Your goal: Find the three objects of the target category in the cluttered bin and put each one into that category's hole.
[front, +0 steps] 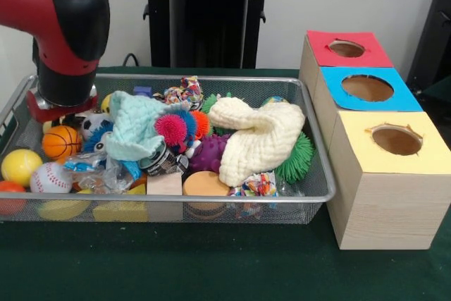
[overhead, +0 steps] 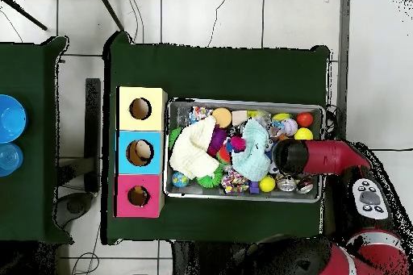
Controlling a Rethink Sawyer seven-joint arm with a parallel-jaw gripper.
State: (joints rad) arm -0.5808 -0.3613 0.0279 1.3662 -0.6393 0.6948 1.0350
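Observation:
The wire mesh bin (front: 176, 202) is full of toys; it also shows in the overhead view (overhead: 242, 102). The red-faced hole (front: 346, 48) is on the farthest wooden box to the right of the bin, and shows in the overhead view (overhead: 138, 196). My gripper (front: 60, 109) hangs under the red and black arm over the bin's left end, just above an orange ball (front: 60, 142) and a soccer ball (front: 91, 126). The arm's wrist sits above it. In the overhead view the arm (overhead: 310, 157) covers it.
A blue-faced hole (front: 367, 88) and a yellow-faced hole (front: 397, 140) sit in front of the red one. In the bin lie a cream cloth (front: 257, 139), a mint knitted cloth (front: 137, 125), a baseball (front: 51, 177), a yellow ball (front: 21, 166) and spiky balls (front: 170, 130).

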